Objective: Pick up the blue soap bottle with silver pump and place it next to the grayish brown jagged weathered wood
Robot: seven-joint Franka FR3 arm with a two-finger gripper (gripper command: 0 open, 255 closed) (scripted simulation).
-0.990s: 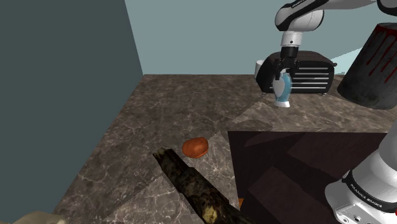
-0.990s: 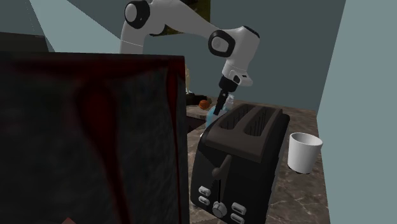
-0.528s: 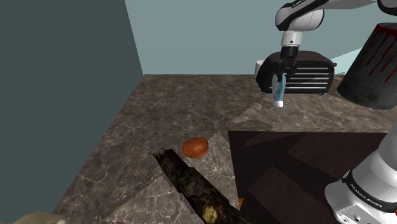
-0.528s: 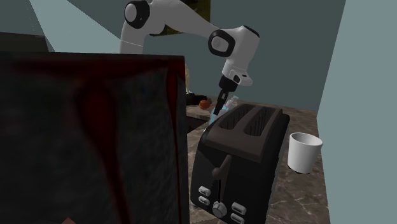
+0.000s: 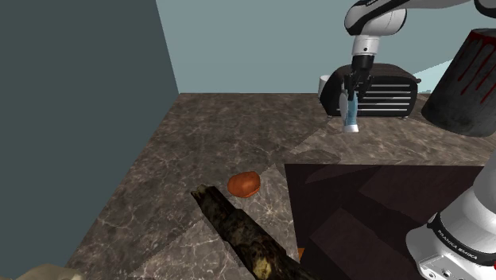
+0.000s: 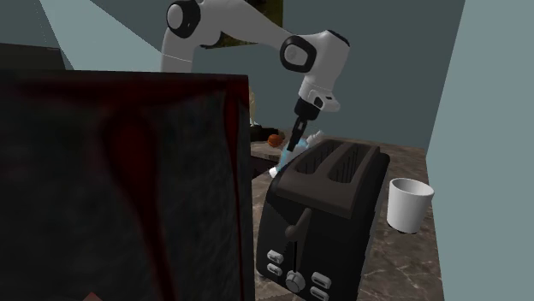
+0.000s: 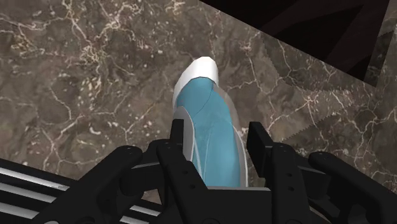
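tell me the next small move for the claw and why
Probably carry the bottle toward the wood: the claw is shut on it, it seems clear of the counter beside the toaster, and the wood lies far off, low in the shoulder view.

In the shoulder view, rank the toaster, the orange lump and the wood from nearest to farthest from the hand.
From the hand, shut on the bottle:
1. toaster, right behind the hand at the counter's far end.
2. orange lump, mid-counter, toward the view's lower left.
3. wood, past the lump, by the view's bottom edge.
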